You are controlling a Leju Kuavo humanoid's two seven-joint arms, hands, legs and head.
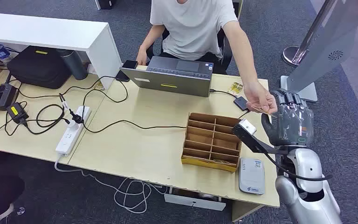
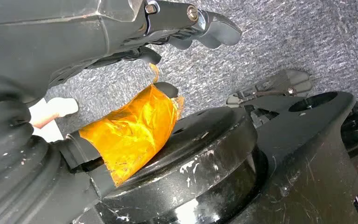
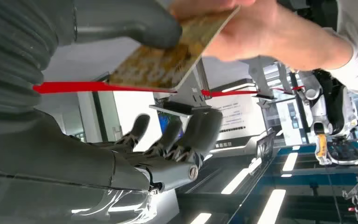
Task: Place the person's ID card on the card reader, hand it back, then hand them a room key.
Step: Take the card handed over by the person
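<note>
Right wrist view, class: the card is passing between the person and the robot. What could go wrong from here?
1. The card lies between the thumb and the person's hand, while the darker fingers stay spread away from it. If the person lets go early, it may slip.
2. In the head view the right hand hovers beside the table edge, past the divided wooden tray, so a dropped card might fall to the floor.

The right robot hand (image 1: 289,119) is dark grey with a ribbed cover at the wrist and darker fingers (image 3: 200,128), on a silver arm (image 1: 305,186) looped by a black cable (image 1: 298,175). The left robot hand (image 2: 121,70) has a thumb wrapped in crinkled orange tape (image 2: 130,130), with screws (image 2: 192,11) showing. The person (image 1: 191,28) wears a light short-sleeved T-shirt.
</note>
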